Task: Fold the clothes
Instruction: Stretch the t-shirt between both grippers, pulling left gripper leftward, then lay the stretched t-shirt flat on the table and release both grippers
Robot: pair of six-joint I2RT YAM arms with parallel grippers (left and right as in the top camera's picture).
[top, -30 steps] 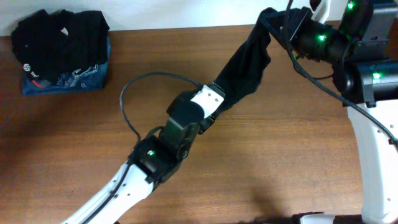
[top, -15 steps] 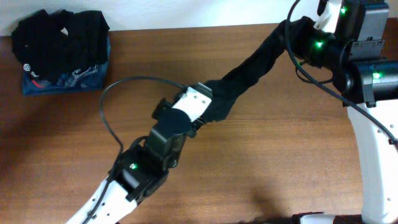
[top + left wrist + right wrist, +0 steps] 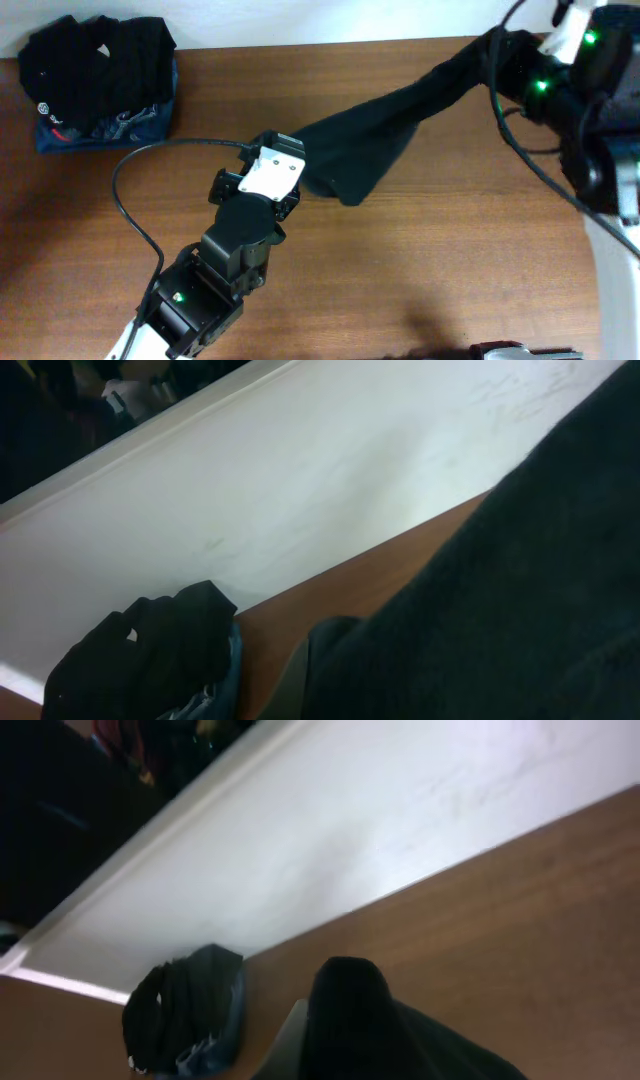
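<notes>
— Where's the black shirt (image 3: 365, 150)?
— Stretched between both arms, its wide part high over the desk (image 3: 450, 270), just right of the left end effector (image 3: 296, 183).
— And the grips?
— The left end effector is pinched tight on one end. The right end effector (image 3: 487, 52) is clamped on the other. A clothes pile (image 3: 95, 80) lies well to the left.

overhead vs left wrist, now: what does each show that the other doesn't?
Overhead only: the full span of the black garment, stretched from the left gripper to the right gripper. Left wrist only: the white wall's top edge with dark clutter beyond it. Both: the garment, the brown table, the pile of clothes in the far left corner.
</notes>
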